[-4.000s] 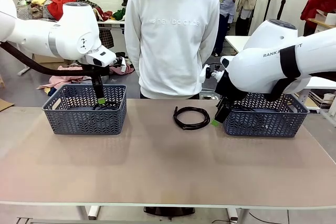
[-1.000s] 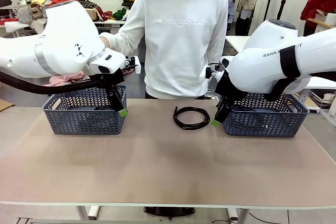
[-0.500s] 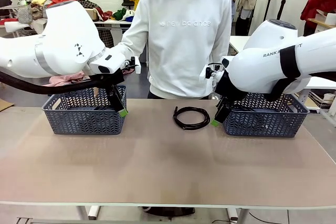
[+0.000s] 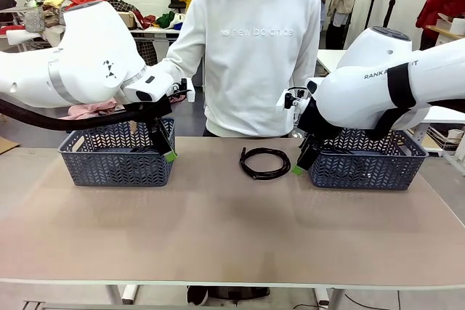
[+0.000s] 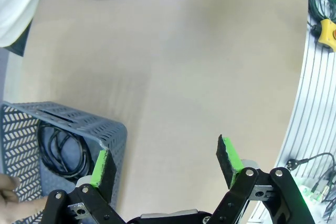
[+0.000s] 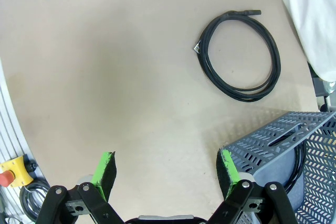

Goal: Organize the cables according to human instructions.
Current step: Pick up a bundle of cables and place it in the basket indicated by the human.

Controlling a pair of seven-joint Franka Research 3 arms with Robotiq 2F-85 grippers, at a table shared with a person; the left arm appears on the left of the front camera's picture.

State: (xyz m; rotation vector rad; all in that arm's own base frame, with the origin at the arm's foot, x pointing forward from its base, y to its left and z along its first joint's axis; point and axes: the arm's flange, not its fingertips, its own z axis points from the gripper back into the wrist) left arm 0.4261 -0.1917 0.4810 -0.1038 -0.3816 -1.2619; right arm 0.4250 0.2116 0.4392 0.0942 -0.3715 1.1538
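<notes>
1. Brown table [image 4: 218, 230], its near half bare; behind it a person [image 4: 251, 49] in a white sweatshirt stands at the far edge.
2. Left gripper [image 4: 166, 152] hangs at the corner of the left basket [image 4: 116, 161], jaws wide open, holding nothing. A cable [image 5: 60, 150] already lies in this basket.
3. Right gripper [image 4: 299, 165] waits beside the right basket [image 4: 367, 168], also open and empty.
4. One coil [image 4: 265, 162] lies on the table between the baskets, close to the right gripper.
5. Judgement: this coil is not yet sorted. The next move needs the person's sign for the basket, then a grip on the coil's rim.
</notes>
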